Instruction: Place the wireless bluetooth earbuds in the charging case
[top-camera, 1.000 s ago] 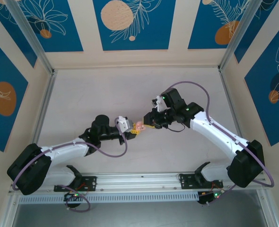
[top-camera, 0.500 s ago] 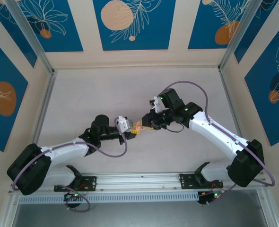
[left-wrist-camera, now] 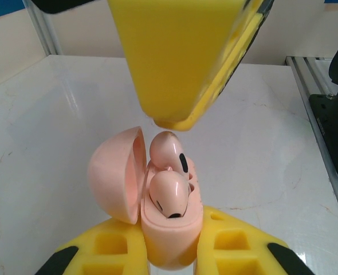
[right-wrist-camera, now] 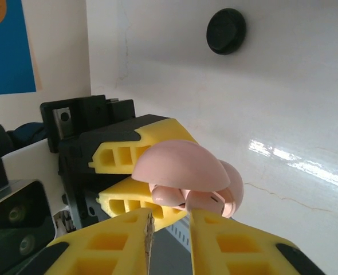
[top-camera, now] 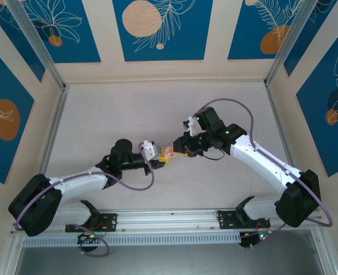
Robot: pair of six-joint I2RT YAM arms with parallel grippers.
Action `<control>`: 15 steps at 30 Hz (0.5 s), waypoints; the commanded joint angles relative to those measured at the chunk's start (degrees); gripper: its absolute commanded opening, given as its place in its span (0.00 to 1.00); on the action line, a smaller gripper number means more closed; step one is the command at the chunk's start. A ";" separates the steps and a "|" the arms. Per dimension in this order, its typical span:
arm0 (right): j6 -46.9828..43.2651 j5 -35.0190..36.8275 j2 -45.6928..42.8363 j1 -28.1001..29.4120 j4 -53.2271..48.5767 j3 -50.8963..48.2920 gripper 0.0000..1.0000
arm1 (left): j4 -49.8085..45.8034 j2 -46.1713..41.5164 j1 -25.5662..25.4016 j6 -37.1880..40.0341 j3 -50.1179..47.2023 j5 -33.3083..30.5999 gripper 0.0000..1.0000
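We've got the left end effector (left-wrist-camera: 169,255) pinching the open pink case (left-wrist-camera: 116,179) so the barely-parted, empty right end effector (right-wrist-camera: 171,227) can seat the earbuds (left-wrist-camera: 168,193).

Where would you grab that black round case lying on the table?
Pinch the black case across its rim, coming straight down. It lies flat on the table, low and round, with bare surface around it, so any diameter should do.

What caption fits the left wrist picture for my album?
Left hand holds an open pink charging case with two pink earbuds sitting inside.
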 commanded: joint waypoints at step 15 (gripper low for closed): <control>-3.37 -2.44 -0.21 -1.71 -1.82 1.18 0.23 | 1.29 -1.05 -0.67 0.36 2.04 1.95 0.13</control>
